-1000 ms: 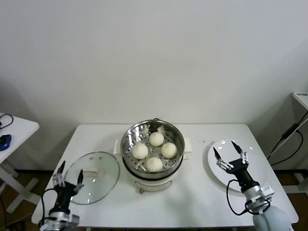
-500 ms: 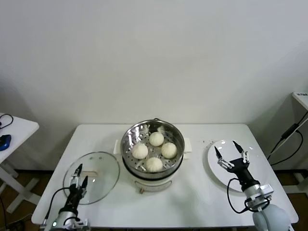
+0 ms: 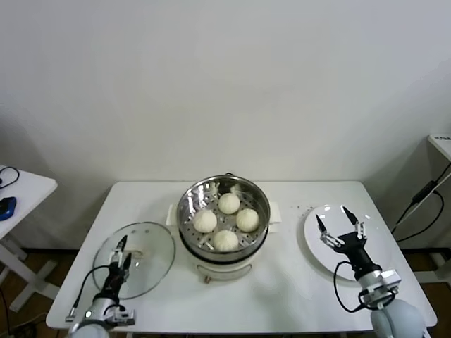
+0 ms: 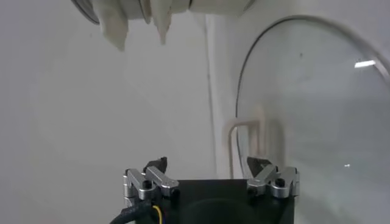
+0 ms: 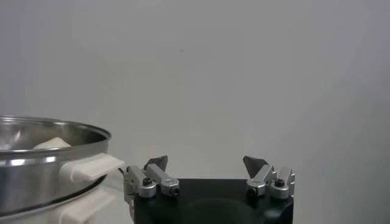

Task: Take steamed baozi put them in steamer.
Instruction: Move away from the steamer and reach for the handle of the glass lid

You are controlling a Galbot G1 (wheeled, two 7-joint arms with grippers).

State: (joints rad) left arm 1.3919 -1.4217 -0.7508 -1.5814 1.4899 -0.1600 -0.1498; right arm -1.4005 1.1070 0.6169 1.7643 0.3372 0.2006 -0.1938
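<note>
Several cream-white baozi (image 3: 225, 240) lie on the perforated tray inside the steel steamer (image 3: 190, 201) at the middle of the table. From the right wrist the steamer (image 5: 36, 155) shows with one baozi (image 5: 52, 143) peeking over its rim. My left gripper (image 3: 123, 252) hangs open and empty over the near-left part of the glass lid (image 3: 151, 246). My right gripper (image 3: 340, 220) stands open and empty over the white plate (image 3: 317, 246). In both wrist views, the left gripper (image 4: 207, 162) and the right gripper (image 5: 206, 161), the fingers stand wide apart with nothing between them.
The glass lid (image 4: 317, 109) with its white handle (image 4: 244, 131) lies flat left of the steamer. A side table with a blue object (image 3: 5, 206) stands at far left. Cables (image 3: 423, 204) hang at far right.
My left gripper has moved down over the left part of the glass lid. My right gripper has barely shifted over the plate. Both stayed open.
</note>
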